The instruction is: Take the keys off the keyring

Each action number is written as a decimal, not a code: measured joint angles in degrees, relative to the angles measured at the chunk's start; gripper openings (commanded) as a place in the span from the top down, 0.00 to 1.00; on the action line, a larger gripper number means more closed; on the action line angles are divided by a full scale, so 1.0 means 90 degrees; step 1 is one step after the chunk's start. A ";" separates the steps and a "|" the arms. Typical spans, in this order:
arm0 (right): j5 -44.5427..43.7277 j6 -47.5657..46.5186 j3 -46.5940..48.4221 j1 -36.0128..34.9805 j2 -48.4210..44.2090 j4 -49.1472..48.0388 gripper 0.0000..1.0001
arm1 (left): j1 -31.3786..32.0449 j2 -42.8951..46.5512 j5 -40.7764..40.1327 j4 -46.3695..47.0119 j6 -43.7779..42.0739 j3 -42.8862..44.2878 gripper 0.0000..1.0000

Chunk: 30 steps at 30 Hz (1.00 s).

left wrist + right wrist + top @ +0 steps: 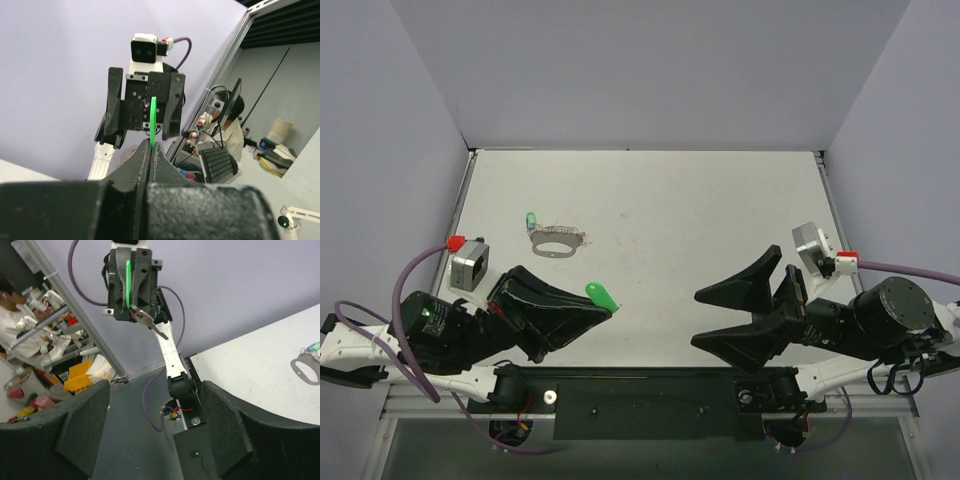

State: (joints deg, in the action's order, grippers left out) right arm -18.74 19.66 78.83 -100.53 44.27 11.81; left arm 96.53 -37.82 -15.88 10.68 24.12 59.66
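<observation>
1. Closest to me is the near edge of the desk [720, 200], where both my arms are bolted. My two grippers hang over its front strip, well apart, tips turned toward each other with open desk between them.
2. My left gripper [608, 308] is clenched on a green key [602, 294]. In the left wrist view my fingers [135, 170] meet without a gap, and the green head stands edge-on out of the seam.
3. The right wrist view shows that key's silver blade jutting below the left gripper, slanting down and touching nothing.
4. My right gripper [697, 318] is released, its jaws spread wide with nothing between them.
5. Farther out, left of centre, the keyring [558, 240] lies flat on the desk. It is a thin silvery oval loop with a jagged upper edge, well apart from both grippers.
6. A second key [531, 219], also green-headed, lies at the keyring's far-left end. I cannot tell whether it is threaded on.
7. Beyond that, open desk runs to the back wall [650, 70]. The left wall [380, 150] and right wall [920, 120] close the sides, and the widest room is centre and right.
</observation>
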 measured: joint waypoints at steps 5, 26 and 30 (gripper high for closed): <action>0.0809 -0.0661 -0.0126 0.0350 0.0287 -0.0503 0.33 | 0.0002 -0.0236 -0.0083 0.0967 0.0284 -0.0245 1.00; 0.3696 0.0372 -0.0134 0.1957 0.1270 -0.3062 0.42 | 0.0000 -0.0658 -0.0425 0.3645 0.0831 -0.0882 1.00; 0.3738 0.0469 -0.0131 0.2008 0.1379 -0.3252 0.43 | 0.0000 -0.0729 -0.0423 0.3840 0.0886 -0.0882 1.00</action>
State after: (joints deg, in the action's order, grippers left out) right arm 14.90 23.88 77.65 -82.46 56.69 -17.45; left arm 96.53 -44.38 -19.68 45.23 32.10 51.72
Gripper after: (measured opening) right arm 0.577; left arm 0.022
